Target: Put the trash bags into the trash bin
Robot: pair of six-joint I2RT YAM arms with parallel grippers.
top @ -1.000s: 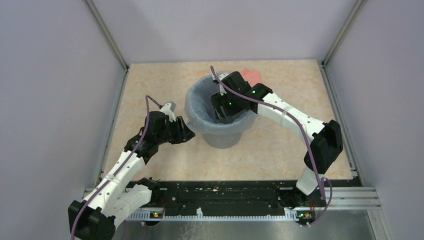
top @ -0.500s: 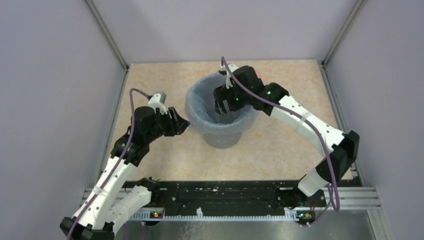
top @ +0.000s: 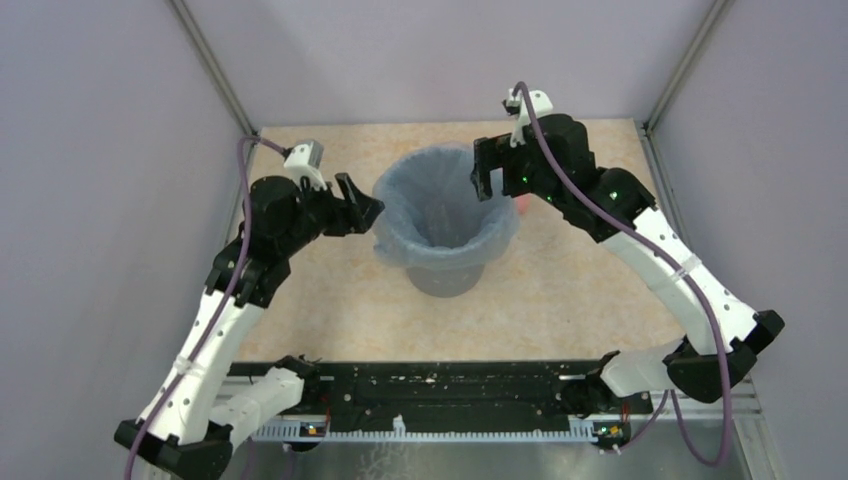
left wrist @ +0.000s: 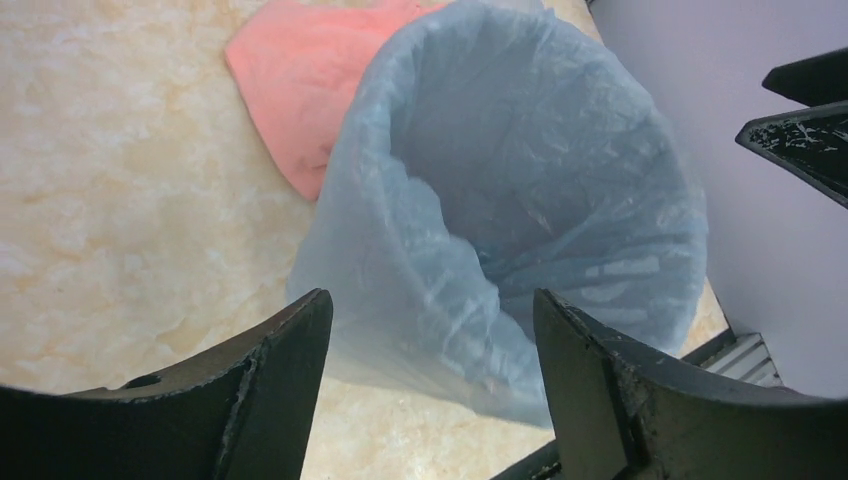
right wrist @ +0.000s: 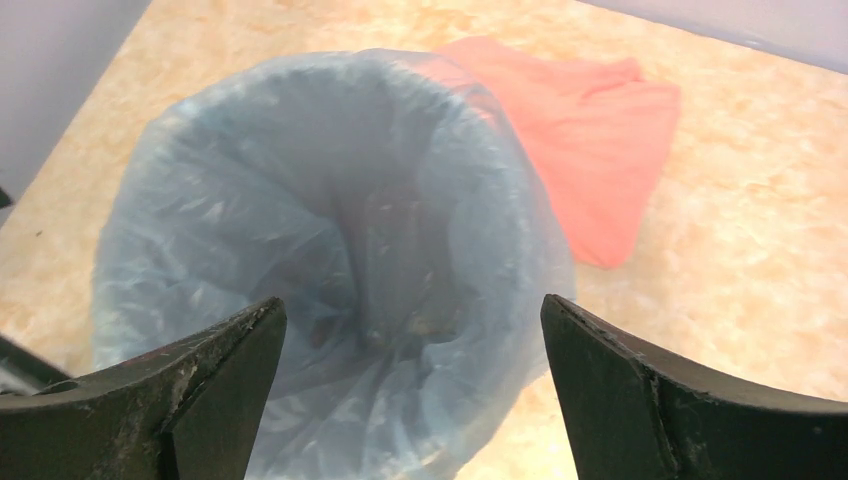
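Both arms have pulled back from the bin. The right gripper (top: 487, 172), a second ago down inside the mouth, now hangs above the rim just right of centre. The left gripper (top: 362, 200) has lifted away from the left edge. Both stand wide and hold nothing. The blue bag (top: 445, 205) sits in the grey bin (top: 452, 283) at the middle of the frame, its top folded out over the rim — so the lining looks done and the arms seem to be clearing off. Plastic hides the bin's rim and floor. From above, the pink cloth (right wrist: 600, 120) is mostly hidden behind the right gripper — and the bag's lettering cannot be read.
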